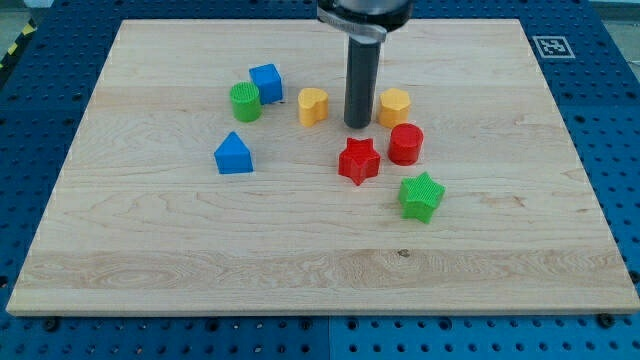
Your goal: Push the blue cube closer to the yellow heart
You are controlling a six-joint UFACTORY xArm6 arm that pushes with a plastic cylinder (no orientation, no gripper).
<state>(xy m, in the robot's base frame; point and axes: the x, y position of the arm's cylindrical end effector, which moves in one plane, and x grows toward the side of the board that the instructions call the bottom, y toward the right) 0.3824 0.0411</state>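
Note:
The blue cube [266, 82] sits at the upper left of the wooden board, touching the green cylinder [245, 102] on its lower left. The yellow heart [313, 105] lies a short way to the cube's right, with a small gap between them. My tip [357, 125] rests on the board right of the yellow heart, between it and the yellow hexagon [394, 106], and just above the red star [358, 161]. The tip touches no block.
A blue triangular block [233, 154] lies below the green cylinder. A red cylinder [406, 144] sits right of the red star. A green star [421, 196] lies lower right. The board's top edge [250, 20] is near the cube.

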